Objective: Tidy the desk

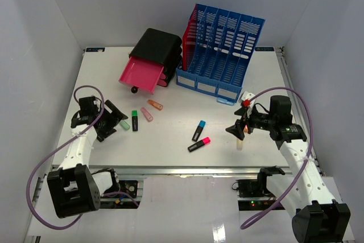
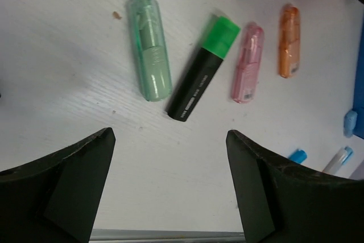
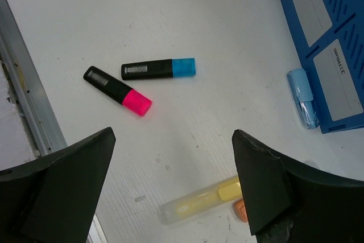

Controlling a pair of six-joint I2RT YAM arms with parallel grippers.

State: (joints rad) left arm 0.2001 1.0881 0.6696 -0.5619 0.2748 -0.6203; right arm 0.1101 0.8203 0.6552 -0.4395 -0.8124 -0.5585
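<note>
Right wrist view: yellow highlighter, one end hidden behind a finger of the right gripper; orange object beside it mostly concealed, unidentifiable. Blue file rack cut by top and right edges; label print illegible. Left wrist view: blue-capped pen partly hidden behind a finger of the left gripper.

The back of the white flat surface is blocked by the tall blue slotted plastic file rack and the black drawer box, its pink drawer jutting forward. Just ahead of the left gripper, jaws spread wide, four pens lie side by side with narrow gaps: a pale green translucent highlighter, a green-capped black marker, a pink translucent highlighter and an orange translucent highlighter. Bare surface runs from them to the blue-capped black marker and pink-capped black marker in the middle. A pale yellow tube lies right under the right gripper.
</note>
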